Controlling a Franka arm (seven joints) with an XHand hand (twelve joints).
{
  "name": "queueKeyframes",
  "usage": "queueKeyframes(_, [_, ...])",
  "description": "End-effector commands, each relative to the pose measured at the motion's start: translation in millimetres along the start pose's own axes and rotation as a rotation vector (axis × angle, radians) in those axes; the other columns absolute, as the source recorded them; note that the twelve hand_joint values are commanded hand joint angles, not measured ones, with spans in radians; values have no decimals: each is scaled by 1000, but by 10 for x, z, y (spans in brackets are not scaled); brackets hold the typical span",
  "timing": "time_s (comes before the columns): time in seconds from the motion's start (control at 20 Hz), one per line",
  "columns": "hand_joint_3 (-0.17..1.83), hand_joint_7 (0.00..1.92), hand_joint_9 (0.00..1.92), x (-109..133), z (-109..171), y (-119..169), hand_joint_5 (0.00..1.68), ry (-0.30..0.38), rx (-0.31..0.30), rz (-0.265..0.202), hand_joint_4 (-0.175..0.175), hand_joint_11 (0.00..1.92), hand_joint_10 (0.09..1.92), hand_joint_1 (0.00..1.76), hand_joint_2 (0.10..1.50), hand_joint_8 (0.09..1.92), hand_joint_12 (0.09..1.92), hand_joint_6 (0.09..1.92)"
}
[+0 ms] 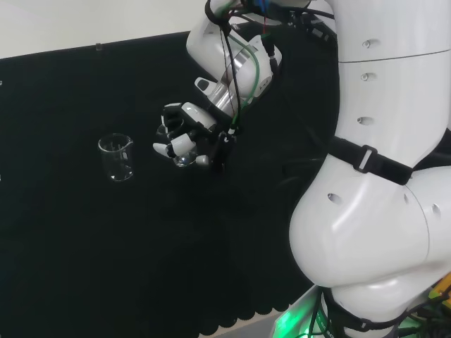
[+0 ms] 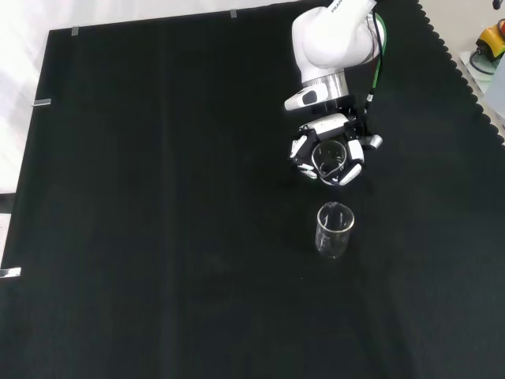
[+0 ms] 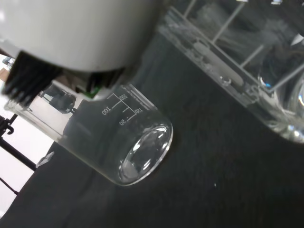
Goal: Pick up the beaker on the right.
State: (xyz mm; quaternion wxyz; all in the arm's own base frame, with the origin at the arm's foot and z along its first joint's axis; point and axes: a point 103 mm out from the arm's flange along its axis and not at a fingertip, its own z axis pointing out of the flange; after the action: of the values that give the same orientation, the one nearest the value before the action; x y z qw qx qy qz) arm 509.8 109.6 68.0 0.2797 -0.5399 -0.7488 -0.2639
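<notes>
My robot hand has its fingers curled around a clear glass beaker and holds it up above the black worktop. In the wrist view, this beaker sits close under my palm. A second clear beaker stands upright on the cloth near my robot hand, just below it in the front view.

My arm is glossy white with rounded links, small recessed screws and a black strap. Green and black cables run above my hand, which is black with white fingertip shells.
</notes>
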Motion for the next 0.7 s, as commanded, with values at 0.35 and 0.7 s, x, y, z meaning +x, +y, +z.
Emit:
queueKeyframes(0.35, [1160, 1448, 1496, 142, -131, 51, 759, -8, 0, -35, -175, 1144, 1534, 1420, 511, 1920, 1352, 1920])
queueKeyframes(0.7, [1160, 1443, 1498, 178, -139, 68, 750, -11, 10, -40, -175, 1152, 1523, 1410, 511, 1920, 1340, 1920])
